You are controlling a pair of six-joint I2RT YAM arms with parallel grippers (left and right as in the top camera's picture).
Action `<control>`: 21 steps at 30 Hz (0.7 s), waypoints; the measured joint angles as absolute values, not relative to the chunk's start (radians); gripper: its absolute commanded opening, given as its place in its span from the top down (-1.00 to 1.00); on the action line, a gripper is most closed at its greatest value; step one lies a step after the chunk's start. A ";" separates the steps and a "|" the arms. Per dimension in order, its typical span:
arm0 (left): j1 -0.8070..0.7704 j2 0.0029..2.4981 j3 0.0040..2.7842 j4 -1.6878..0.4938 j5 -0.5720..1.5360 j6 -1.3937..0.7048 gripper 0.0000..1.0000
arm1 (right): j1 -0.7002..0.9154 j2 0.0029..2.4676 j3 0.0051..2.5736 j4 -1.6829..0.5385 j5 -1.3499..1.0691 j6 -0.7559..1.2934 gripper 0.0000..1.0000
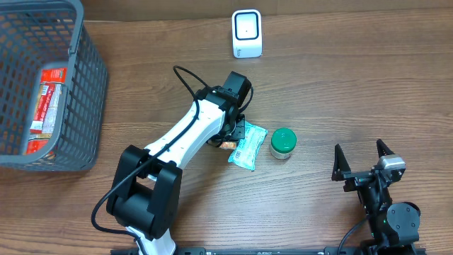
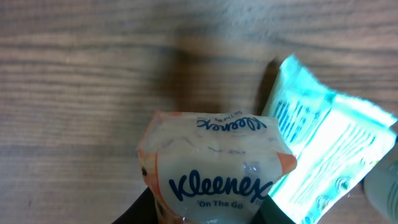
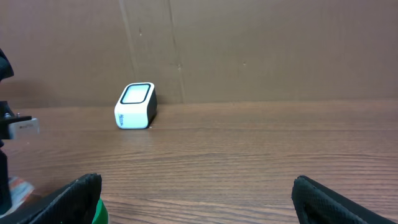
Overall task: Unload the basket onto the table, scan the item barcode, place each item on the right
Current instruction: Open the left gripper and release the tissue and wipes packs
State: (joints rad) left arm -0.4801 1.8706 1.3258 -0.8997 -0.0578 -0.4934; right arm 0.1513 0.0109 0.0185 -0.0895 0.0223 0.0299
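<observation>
Two soft packs lie touching in the middle of the tabletop (image 1: 340, 78); my left gripper (image 1: 231, 137) is over the orange tissue pack (image 2: 214, 165), and its dark fingers (image 2: 138, 214) press on both sides of it, so I judge it clamped on that pack; my right gripper (image 1: 361, 160) sits off to the side with its fingers wide apart, holding nothing.

What could go wrong: the tissue pack is squashy, so it may slip out or bend when I lift; the teal pack (image 2: 329, 155) leans on it and may get dragged along; the green-lidded jar (image 1: 283, 140) is just past that and could get bumped; I see no barcode on the face that shows, so it may be underneath, and the scanner (image 1: 247, 33), well apart at the far edge, would read nothing unless I turn the pack.

Its printed face points up at my wrist camera; the big word runs from finger to finger; the near end is cut off, so I cannot tell its long axis.
</observation>
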 measured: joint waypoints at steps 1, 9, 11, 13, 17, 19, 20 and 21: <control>-0.482 1.871 1.320 -0.881 -0.064 -0.493 0.47 | 0.151 0.011 0.019 -0.089 0.022 0.030 -1.00; -0.489 1.871 1.196 -0.714 -0.080 -0.490 0.47 | 0.151 0.011 0.019 -0.090 0.022 0.030 -1.00; -0.489 1.871 1.185 -0.714 -0.059 -0.490 0.47 | 0.151 0.011 0.019 -0.090 0.022 0.030 -1.00; -0.490 1.871 1.184 -0.713 -0.023 -0.489 0.47 | 0.151 0.011 0.019 -0.089 0.022 0.030 -1.00; -0.492 1.871 1.184 -0.712 0.083 -0.469 0.45 | 0.151 0.011 0.019 -0.089 0.022 0.030 -1.00; -0.496 1.871 1.184 -0.711 0.112 -0.466 0.41 | 0.151 0.011 0.019 -0.089 0.022 0.030 -1.00; -0.498 1.871 1.184 -0.709 0.124 -0.464 0.40 | 0.151 0.011 0.019 -0.090 0.022 0.030 -1.00; -0.500 1.871 1.184 -0.708 0.134 -0.463 0.38 | 0.151 0.011 0.019 -0.089 0.022 0.029 -1.00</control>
State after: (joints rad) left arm -0.5003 1.8706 1.1839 -0.7078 0.1337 -0.4633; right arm 0.1513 0.0109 0.0185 -0.0891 0.0223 0.0292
